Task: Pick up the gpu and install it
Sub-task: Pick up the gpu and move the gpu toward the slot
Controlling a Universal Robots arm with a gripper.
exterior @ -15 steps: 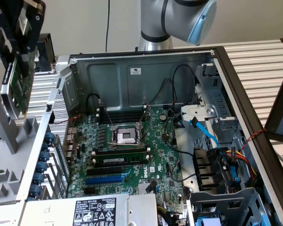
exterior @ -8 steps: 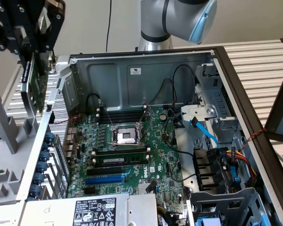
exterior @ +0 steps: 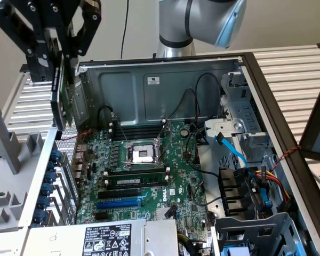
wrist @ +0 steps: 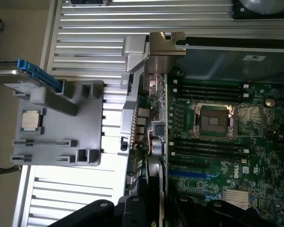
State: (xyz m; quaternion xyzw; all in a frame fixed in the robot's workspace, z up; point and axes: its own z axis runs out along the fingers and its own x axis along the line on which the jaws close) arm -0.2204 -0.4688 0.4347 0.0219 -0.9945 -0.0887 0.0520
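The black-shrouded green gpu (exterior: pixel 61 106) hung in the black gripper (exterior: pixel 58 50) above the grey metal case's (exterior: pixel 128 85) wall; the large green motherboard (exterior: pixel 186 181) lay inside.

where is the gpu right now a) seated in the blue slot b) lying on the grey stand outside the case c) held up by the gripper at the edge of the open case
c: the gripper clamps the gpu on edge in the air at the exterior view's left side of the case; the blue slot is bare.

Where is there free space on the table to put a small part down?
Bare silver slatted table on the exterior view's right, between black case wall and dark panel. Crowded: coloured cables inside the case.
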